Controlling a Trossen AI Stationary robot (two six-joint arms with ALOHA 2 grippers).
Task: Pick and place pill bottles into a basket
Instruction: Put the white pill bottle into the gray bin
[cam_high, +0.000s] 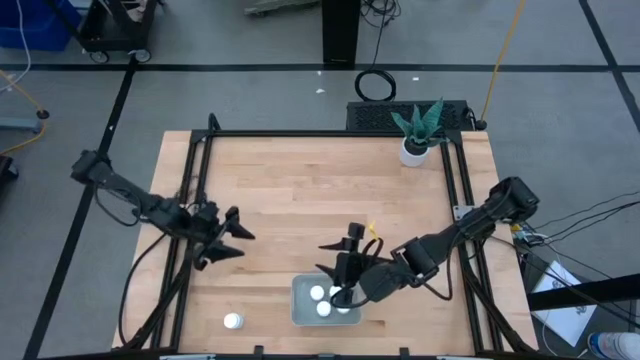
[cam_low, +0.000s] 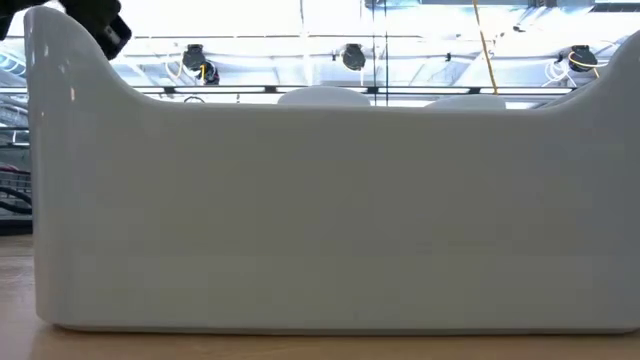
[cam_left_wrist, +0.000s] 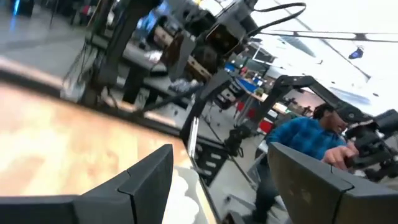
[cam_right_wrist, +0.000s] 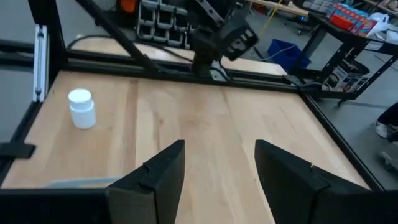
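Your basket (cam_high: 303, 312) sits at the near edge of the wooden counter (cam_high: 300, 190), its long side running along that edge. From above you see four pill bottles inside it, standing upright with white caps facing up: one at (cam_high: 318, 293), one at (cam_high: 323, 309), and two partly under the right arm. A further bottle (cam_high: 233, 321) stands upright on the bare counter, well to the left of the basket; the right wrist view shows it (cam_right_wrist: 81, 108) cap up, its long axis vertical.

Your right claw (cam_high: 338, 296) hangs over the right half of the basket, above the bottles. In its wrist view the fingers (cam_right_wrist: 160, 171) stand apart with bare wood between them and nothing held.

Your left claw (cam_high: 226, 240) waits over the left side of the counter, well apart from the basket, its fingers (cam_left_wrist: 149, 174) spread wide and empty.

In the low view the basket wall (cam_low: 330, 210) fills nearly everything. A potted plant (cam_high: 418, 132) stands at the far right corner.
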